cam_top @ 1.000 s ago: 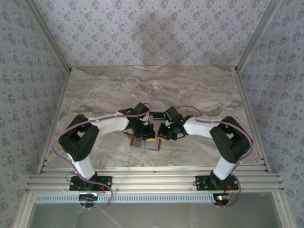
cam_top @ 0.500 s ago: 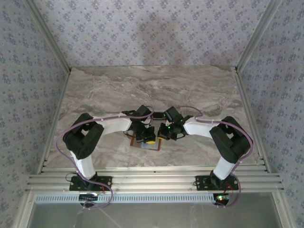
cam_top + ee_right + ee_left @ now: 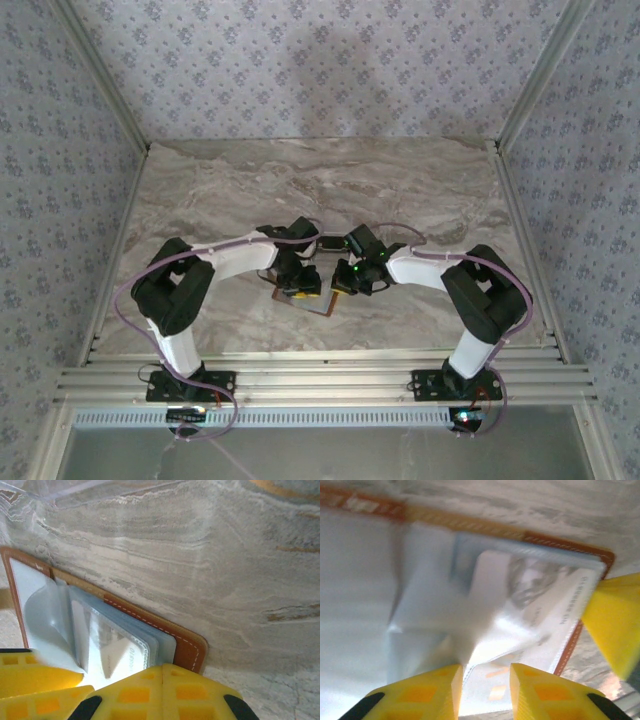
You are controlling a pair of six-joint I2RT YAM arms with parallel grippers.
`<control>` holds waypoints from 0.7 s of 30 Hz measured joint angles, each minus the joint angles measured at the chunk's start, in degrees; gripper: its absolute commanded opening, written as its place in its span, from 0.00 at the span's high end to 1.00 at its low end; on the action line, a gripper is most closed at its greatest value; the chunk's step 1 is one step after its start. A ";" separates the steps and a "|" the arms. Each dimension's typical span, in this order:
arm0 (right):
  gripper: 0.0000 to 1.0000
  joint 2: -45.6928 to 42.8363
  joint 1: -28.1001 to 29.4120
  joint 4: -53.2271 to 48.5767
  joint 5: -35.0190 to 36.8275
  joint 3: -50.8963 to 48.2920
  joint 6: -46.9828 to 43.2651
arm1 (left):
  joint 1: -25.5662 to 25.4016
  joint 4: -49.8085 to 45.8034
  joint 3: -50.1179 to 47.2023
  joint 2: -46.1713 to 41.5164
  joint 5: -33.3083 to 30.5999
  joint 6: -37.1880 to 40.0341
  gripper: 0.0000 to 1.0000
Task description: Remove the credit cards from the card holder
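Where the two arms meet at lower centre of the top view, one card holder (image 3: pixel 318 305) lies opened flat on the marble table (image 3: pixel 300 190). Its long axis runs from left to slightly lower right of the frame. Its pale lining faces up and its orange-brown stitched border (image 3: pixel 470 527) shows around the lining.

Count: one card holder, two grippers, and one card (image 3: pixel 540 600) that can be made out. The card is whitish, carries a printed portrait, and sits inside a clear sleeve of the holder. Several pale sleeves are layered over one another in the right wrist view, so no further cards can be counted.

Left gripper (image 3: pixel 486 671): the yellow fingers stand apart with a narrow gap, low over the lining, and a raised fold of the lining reaches toward that gap.

Right gripper (image 3: pixel 162 672): the fingers are pressed together at the holder's brown corner (image 3: pixel 187 647). Contact with the leather cannot be confirmed. One finger of this gripper (image 3: pixel 612 625) appears at the right edge of the left wrist view, just beside the holder.

Writing: one row of small letters runs along the card's edge. It is too blurred to read, and no brand is legible.
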 measured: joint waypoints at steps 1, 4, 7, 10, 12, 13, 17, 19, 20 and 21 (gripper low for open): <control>0.94 0.00 0.00 0.00 -0.02 0.00 0.00 | -0.02 -0.81 0.20 0.00 -0.81 0.55 0.63; 0.94 0.00 0.00 0.00 -0.04 0.00 0.00 | -0.07 -3.74 0.90 0.00 -3.45 1.77 0.61; 0.94 0.00 0.00 -0.02 -0.04 0.00 -0.02 | -0.52 -6.47 2.21 0.00 -6.99 2.97 0.59; 0.93 0.00 0.00 -0.02 -0.04 0.00 -0.02 | -0.96 -9.07 3.93 0.02 -10.58 4.04 0.59; 0.93 0.00 0.00 -0.04 -0.04 0.00 -0.02 | -1.20 -10.60 5.07 0.02 -12.92 4.59 0.58; 0.93 0.00 0.00 -0.04 -0.04 0.00 -0.02 | -1.27 -11.21 5.49 0.04 -13.92 4.85 0.58; 0.93 0.00 0.00 -0.13 -0.04 0.00 -0.02 | -1.29 -13.70 6.82 0.07 -17.77 5.75 0.57; 0.93 0.00 0.00 -0.20 -0.02 0.00 -0.04 | -1.25 -14.64 7.30 0.09 -19.47 6.16 0.56; 0.92 0.00 0.00 -0.24 -0.02 0.04 -0.04 | -1.25 -15.10 7.58 0.22 -20.17 6.40 0.56; 0.92 0.00 0.00 -0.28 -0.02 0.07 -0.07 | -1.22 -15.28 7.72 0.37 -20.74 6.64 0.57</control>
